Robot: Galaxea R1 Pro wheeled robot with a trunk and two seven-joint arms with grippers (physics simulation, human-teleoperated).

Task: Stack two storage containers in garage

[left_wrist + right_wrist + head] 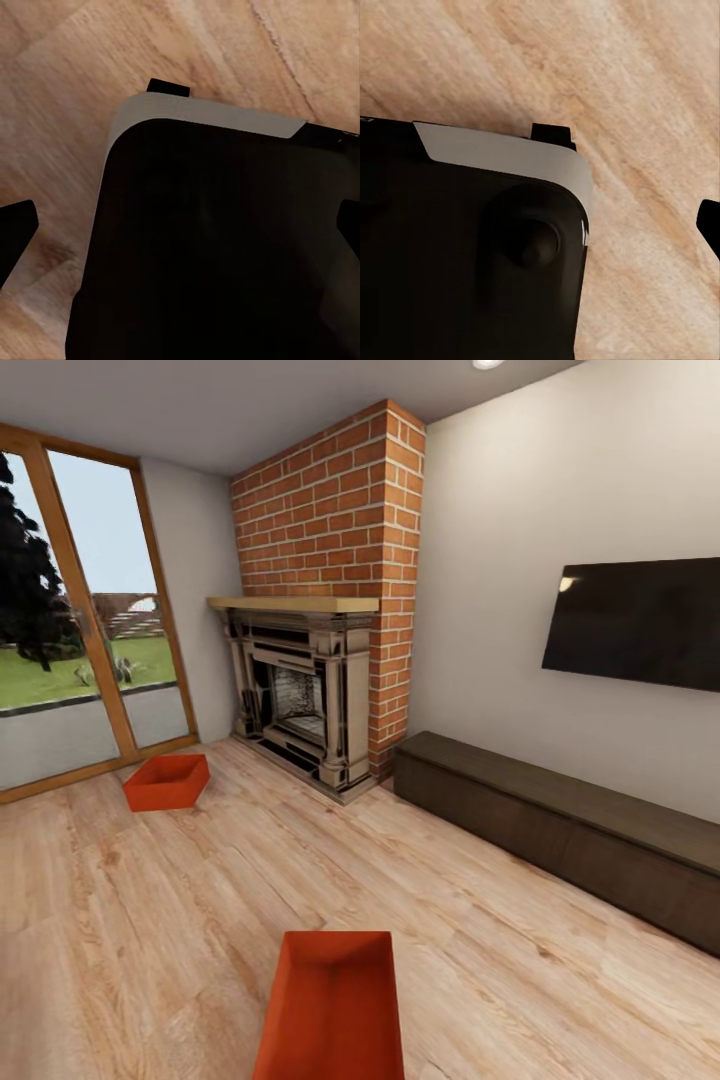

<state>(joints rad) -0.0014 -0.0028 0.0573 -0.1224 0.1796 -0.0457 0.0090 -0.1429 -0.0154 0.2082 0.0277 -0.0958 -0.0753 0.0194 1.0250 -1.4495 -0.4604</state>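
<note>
A glass door point(80, 630) is seen at the left, and one red bin point(167, 781) sits on the wood floor point(500, 960) near it. A second bin point(332, 1005) lies closer, at the bottom centre. Further right stand the brick fireplace point(310, 690), the low cabinet point(570, 830) and the television point(635, 622). Neither bin is lifted yet; both carries and the stacking remain. Both end effectors are open.

1 container point(332, 1010) near; another point(166, 781) left of the fireplace point(300, 695).
</note>
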